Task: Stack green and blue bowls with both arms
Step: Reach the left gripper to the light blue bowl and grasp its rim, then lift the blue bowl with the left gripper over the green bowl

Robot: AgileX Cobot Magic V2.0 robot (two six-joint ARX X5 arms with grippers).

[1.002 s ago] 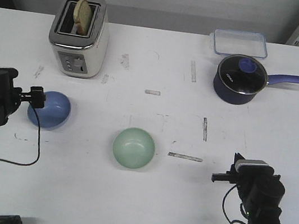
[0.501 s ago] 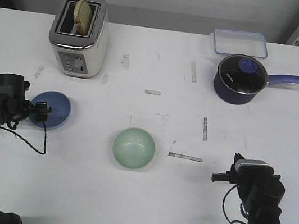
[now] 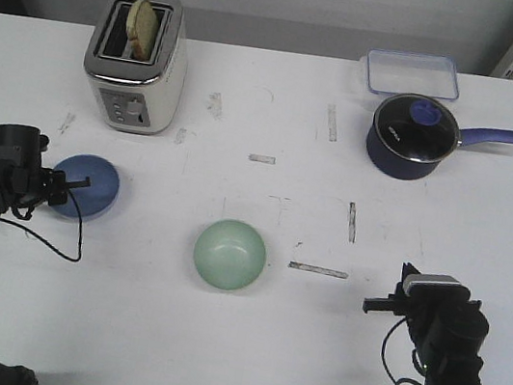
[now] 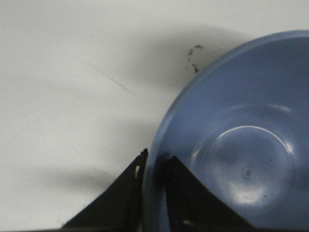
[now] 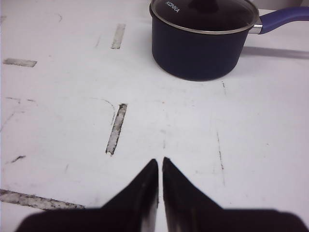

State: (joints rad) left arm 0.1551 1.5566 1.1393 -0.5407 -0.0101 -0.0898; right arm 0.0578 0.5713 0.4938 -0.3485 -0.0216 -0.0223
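with left claw (image 4: 153,166) pinched narrow over rim of blue bowl (image 3: 89,185), one finger inside & one outside, grip looks set. sits on table (image 3: 242,347) at left, below toaster (image 3: 137,60). green bowl (image 3: 230,255) upright mid-table, well apart, untouched. right claw (image 5: 160,166) nearly closed on nothing (parked low right, facing saucepan (image 5: 203,38)). glossy, rigid, prob light & slippery, maybe chippable, so rim pinch only real hold; best kept level w/ slow lift, then lowered gently into green.
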